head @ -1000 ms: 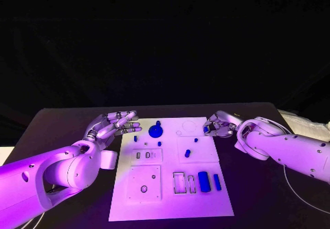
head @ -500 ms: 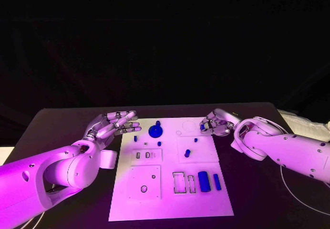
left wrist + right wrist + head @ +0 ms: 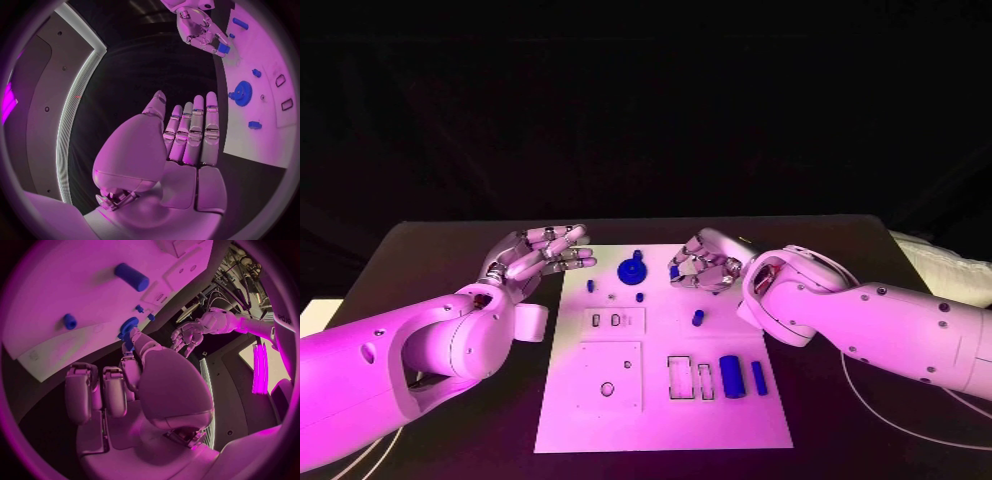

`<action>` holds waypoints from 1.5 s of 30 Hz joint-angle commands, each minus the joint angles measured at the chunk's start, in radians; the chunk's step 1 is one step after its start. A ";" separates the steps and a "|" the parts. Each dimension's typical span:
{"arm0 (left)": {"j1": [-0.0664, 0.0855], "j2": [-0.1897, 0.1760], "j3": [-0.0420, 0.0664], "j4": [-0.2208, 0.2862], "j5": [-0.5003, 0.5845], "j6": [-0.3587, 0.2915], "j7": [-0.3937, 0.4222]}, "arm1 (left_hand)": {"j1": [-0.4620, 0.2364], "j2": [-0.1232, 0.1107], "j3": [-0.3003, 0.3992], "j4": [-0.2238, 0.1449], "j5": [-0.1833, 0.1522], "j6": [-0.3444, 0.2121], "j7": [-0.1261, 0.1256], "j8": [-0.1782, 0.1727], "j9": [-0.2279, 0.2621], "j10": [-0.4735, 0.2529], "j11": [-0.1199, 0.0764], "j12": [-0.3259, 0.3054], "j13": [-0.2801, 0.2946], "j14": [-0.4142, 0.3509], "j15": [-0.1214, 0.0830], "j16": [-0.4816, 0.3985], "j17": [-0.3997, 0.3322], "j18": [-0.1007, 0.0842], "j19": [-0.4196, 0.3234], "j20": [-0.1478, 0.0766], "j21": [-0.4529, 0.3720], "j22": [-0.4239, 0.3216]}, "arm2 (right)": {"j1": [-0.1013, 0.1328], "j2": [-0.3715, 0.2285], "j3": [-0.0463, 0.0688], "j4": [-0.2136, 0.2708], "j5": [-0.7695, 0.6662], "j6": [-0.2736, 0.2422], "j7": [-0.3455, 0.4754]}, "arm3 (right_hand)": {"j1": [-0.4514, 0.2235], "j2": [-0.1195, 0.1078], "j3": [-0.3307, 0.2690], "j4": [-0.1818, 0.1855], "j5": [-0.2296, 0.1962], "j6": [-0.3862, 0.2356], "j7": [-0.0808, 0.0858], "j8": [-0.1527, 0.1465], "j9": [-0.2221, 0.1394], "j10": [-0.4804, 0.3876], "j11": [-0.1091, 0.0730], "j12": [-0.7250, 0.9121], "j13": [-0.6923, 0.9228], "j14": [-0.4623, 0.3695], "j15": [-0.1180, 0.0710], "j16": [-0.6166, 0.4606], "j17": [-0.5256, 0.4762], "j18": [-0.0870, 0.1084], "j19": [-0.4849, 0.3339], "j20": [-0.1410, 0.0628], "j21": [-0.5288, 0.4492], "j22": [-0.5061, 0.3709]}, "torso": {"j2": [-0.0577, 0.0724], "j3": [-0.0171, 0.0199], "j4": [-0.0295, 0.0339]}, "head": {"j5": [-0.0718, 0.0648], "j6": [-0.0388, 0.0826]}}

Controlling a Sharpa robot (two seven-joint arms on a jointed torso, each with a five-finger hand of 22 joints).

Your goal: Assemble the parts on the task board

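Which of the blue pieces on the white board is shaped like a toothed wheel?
The blue gear near the board's far edge, between the two hands. It is round and toothed; the other blue pieces are small pegs or plain cylinders.

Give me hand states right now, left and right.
Left hand: open, holding nothing, beside the white board.
Right hand: pinching a small blue part over the board's far end.

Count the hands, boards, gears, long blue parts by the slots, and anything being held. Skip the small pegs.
Hands: 2, left hand and right hand
Task board: 1
Blue gear: 1
Long blue parts: 2, thick cylinder and thin bar
Held: 1, small blue part pinched in the right hand
Total: 7
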State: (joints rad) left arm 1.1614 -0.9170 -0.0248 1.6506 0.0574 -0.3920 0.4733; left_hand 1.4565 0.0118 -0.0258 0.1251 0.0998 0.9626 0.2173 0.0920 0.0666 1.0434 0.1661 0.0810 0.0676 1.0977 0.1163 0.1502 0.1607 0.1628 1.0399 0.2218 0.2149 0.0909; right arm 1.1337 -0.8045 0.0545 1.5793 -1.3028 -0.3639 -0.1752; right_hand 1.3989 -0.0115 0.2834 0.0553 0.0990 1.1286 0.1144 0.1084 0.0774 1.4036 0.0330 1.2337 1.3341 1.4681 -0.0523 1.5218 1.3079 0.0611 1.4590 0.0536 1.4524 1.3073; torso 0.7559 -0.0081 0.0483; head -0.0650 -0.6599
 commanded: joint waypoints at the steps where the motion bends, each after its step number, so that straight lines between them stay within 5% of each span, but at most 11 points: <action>1: 0.000 0.004 0.001 -0.006 0.000 0.026 0.006 | 0.002 0.010 -0.001 -0.009 -0.006 0.000 0.001 -0.004 -0.001 0.002 0.002 -0.007 -0.001 0.007 0.003 -0.004 0.001 0.019 0.008 0.002 -0.005 -0.002 | -0.011 0.035 -0.004 0.012 -0.107 0.010 -0.077 | 0.001 0.028 0.007 -0.003 0.007 0.022 -0.023 0.006 0.014 0.016 -0.024 -0.003 -0.008 0.082 -0.007 -0.003 0.165 -0.006 -0.004 -0.006 -0.001 -0.001 | -0.005 -0.0025 0.0058 | 0.011 -0.009; 12: 0.000 0.006 0.001 -0.010 0.000 0.032 0.004 | 0.002 0.011 -0.001 -0.009 -0.006 0.000 0.001 -0.004 -0.001 0.002 0.002 -0.007 -0.001 0.007 0.003 -0.005 0.001 0.019 0.009 0.002 -0.006 -0.002 | -0.060 0.150 -0.021 0.010 -0.209 0.037 -0.136 | -0.005 0.025 0.010 -0.008 0.013 0.017 -0.021 0.004 0.014 0.014 -0.022 -0.007 -0.010 0.081 -0.007 -0.007 0.160 -0.006 -0.005 -0.006 -0.002 -0.004 | -0.003 -0.0052 0.0061 | 0.025 -0.023; 23: 0.000 0.004 0.001 -0.005 0.000 0.033 0.003 | 0.003 0.012 0.000 -0.010 -0.005 0.000 0.001 -0.004 -0.001 0.003 0.002 -0.007 -0.001 0.007 0.003 -0.005 0.002 0.019 0.009 0.002 -0.006 -0.002 | -0.092 0.184 -0.025 -0.002 -0.271 0.060 -0.164 | -0.010 0.020 0.010 -0.011 0.014 0.016 -0.020 0.003 0.014 0.011 -0.022 -0.014 -0.014 0.080 -0.006 -0.008 0.157 -0.006 -0.005 -0.006 -0.003 -0.004 | -0.003 -0.0014 0.0048 | 0.033 -0.028; 45: 0.001 0.002 0.001 0.000 0.000 0.034 0.003 | 0.003 0.012 -0.001 -0.011 -0.006 0.000 0.002 -0.005 -0.001 0.002 0.002 -0.008 -0.001 0.007 0.003 -0.006 0.002 0.019 0.009 0.002 -0.007 -0.003 | -0.101 0.195 -0.026 -0.028 -0.296 0.071 -0.194 | -0.034 0.001 0.010 -0.017 0.017 0.001 -0.013 -0.007 0.010 0.003 -0.017 -0.029 -0.022 0.079 -0.003 -0.013 0.150 -0.005 -0.006 -0.003 -0.006 -0.009 | -0.003 -0.0030 0.0040 | 0.037 -0.042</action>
State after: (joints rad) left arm 1.1612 -0.9156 -0.0248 1.6474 0.0574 -0.3777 0.4701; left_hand 1.4604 0.0157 -0.0259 0.1196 0.0998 0.9626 0.2173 0.0920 0.0666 1.0434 0.1661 0.0771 0.0676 1.1013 0.1200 0.1502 0.1612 0.1629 1.0435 0.2253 0.2114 0.0890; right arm 1.0385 -0.6079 0.0342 1.5596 -1.5806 -0.3246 -0.3362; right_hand 1.3713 -0.0094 0.2929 0.0425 0.1094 1.1215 0.1073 0.1042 0.0775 1.4014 0.0283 1.2093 1.3420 1.4683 -0.0519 1.5125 1.3073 0.0612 1.4553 0.0503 1.4524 1.2995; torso 0.7521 -0.0107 0.0520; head -0.0281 -0.7017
